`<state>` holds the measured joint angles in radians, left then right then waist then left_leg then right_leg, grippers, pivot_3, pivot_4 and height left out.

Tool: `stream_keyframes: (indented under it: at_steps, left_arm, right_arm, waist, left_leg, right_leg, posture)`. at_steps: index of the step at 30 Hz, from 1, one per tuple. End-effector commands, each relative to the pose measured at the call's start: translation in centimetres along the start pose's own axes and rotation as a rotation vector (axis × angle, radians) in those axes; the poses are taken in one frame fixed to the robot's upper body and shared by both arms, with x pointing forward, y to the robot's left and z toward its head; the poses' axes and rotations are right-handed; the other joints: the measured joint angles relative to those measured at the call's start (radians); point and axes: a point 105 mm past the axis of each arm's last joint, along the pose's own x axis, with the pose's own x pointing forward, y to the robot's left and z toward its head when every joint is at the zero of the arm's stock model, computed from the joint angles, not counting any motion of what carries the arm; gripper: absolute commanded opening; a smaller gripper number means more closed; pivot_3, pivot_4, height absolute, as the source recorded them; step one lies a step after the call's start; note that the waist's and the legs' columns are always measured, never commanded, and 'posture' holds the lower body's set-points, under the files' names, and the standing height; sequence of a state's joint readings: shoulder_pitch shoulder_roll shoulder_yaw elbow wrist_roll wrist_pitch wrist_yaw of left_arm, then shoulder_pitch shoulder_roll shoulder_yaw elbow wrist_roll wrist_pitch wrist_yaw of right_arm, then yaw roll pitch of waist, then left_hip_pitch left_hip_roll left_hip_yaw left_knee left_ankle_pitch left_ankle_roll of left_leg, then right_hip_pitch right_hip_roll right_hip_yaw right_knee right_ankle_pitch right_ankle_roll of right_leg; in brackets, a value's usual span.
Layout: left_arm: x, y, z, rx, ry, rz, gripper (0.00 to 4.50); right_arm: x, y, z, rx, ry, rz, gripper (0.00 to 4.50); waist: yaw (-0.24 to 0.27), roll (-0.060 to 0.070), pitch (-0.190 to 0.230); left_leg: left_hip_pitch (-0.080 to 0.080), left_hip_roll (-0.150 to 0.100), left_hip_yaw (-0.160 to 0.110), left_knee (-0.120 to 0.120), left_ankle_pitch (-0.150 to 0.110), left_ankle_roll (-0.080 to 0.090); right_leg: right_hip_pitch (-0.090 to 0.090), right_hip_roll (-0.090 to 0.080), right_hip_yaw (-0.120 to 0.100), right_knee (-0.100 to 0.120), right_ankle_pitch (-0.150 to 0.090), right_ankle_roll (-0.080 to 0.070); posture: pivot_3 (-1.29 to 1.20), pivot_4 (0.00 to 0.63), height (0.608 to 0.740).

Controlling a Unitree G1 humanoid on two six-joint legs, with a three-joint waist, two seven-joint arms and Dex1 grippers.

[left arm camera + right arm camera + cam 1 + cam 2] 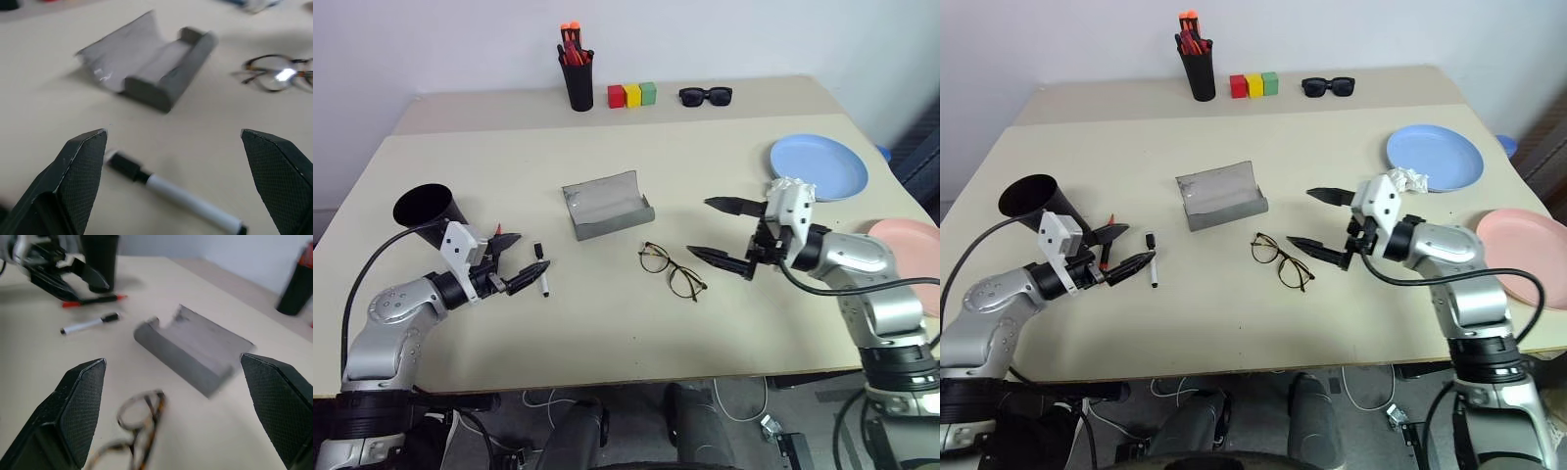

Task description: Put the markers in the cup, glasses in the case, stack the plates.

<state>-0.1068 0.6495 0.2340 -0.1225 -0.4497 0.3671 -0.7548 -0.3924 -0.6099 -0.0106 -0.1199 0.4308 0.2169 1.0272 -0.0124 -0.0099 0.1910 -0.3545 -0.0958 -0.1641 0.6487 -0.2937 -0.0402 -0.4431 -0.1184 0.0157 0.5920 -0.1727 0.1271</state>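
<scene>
White marker [544, 281] lies flat on table [607, 333], just beside spread left pincer [513, 260]; red marker [94, 300] beside it, cup [424, 209] near. Glasses [672, 271] lie between open case [607, 204] and spread right pincer [726, 234]. Risk: thin marker rolls away if fingertips close off-centre.
</scene>
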Motion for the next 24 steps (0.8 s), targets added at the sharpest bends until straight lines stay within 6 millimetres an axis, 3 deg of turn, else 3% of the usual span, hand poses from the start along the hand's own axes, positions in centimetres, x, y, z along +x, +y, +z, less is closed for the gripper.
stream_keyframes:
  at_steps: [1,8,11,24]
  left_arm:
    - [-1.1,1.4,1.4,0.034,0.018,0.139,4.50]
    - [-0.3,2.0,1.5,0.000,0.068,0.331,4.50]
    - [-0.2,3.4,1.6,0.016,0.087,0.430,4.50]
    - [0.7,4.0,0.7,-0.052,0.219,0.539,4.50]
  right_arm:
    - [1.0,0.2,1.5,-0.050,-0.048,0.021,4.46]
    - [1.6,0.6,1.7,-0.056,-0.087,0.038,4.46]
    - [2.4,0.7,1.6,-0.058,-0.104,0.032,4.46]
    - [3.0,0.8,1.2,-0.074,-0.145,-0.014,4.46]
  waist:
    - [0.004,0.000,0.000]
    - [0.003,0.000,0.000]
    - [0.002,-0.001,0.000]
    - [0.000,-0.001,0.000]
  left_leg:
    - [0.000,0.000,0.000,0.000,0.000,0.000]
    - [0.000,0.000,0.000,0.000,0.000,0.000]
    - [0.000,0.000,0.000,0.000,0.000,0.000]
    - [0.000,-0.001,0.000,0.000,0.000,-0.001]
  right_leg:
    - [0.000,0.000,0.000,0.000,0.000,0.000]
    - [0.000,0.000,0.000,0.000,0.000,0.000]
    - [0.000,0.000,0.000,0.000,0.000,0.000]
    - [0.000,0.001,0.000,0.001,0.000,0.000]
  posture:
    - [0.00,0.150,0.740]
    - [0.00,0.150,0.740]
    - [0.00,0.150,0.740]
    - [0.00,0.150,0.740]
